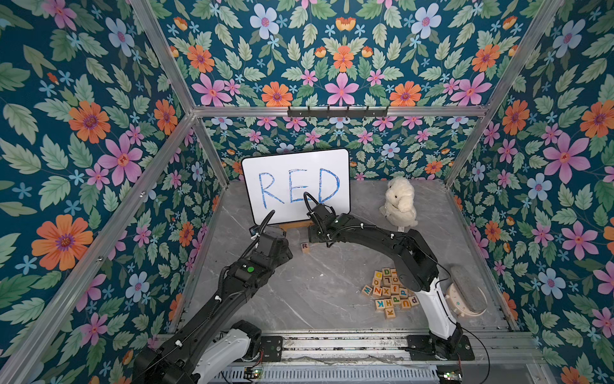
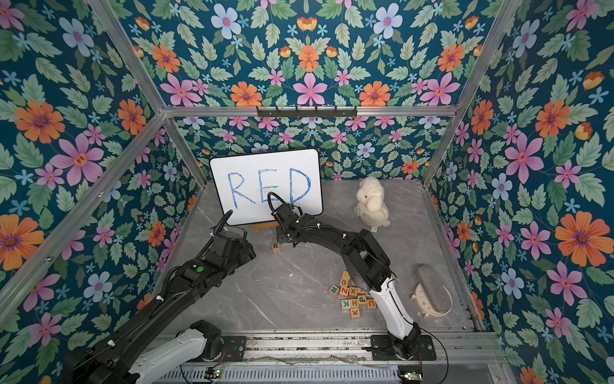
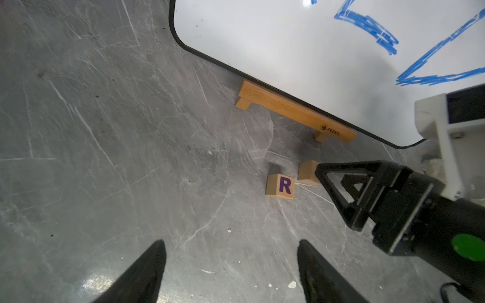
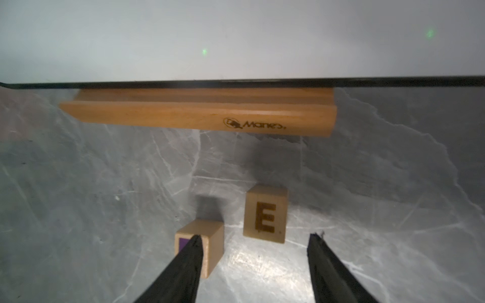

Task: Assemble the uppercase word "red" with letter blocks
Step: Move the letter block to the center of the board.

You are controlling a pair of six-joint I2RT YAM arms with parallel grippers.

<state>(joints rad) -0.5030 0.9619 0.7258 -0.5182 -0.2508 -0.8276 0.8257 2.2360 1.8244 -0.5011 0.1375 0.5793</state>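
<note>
A wooden letter block with a purple R (image 3: 280, 185) lies on the grey table in front of the whiteboard; both top views show it (image 1: 305, 247) (image 2: 275, 247). Just to its right lies the E block (image 4: 265, 213), face up; the right arm hides it from above. My right gripper (image 4: 256, 237) is open, hovering just short of the E block and touching neither block. The left wrist view shows it too (image 3: 330, 174). My left gripper (image 3: 231, 262) is open and empty, a short way back from the R block. A block with a green D (image 1: 386, 272) sits in the pile.
The pile of loose letter blocks (image 1: 390, 292) lies at the right, beside the right arm. The whiteboard (image 1: 295, 183) reading RED stands on a wooden stand (image 4: 199, 115) behind the blocks. A white plush toy (image 1: 398, 202) and a round stand with a grey pad (image 1: 465, 296) are at the right.
</note>
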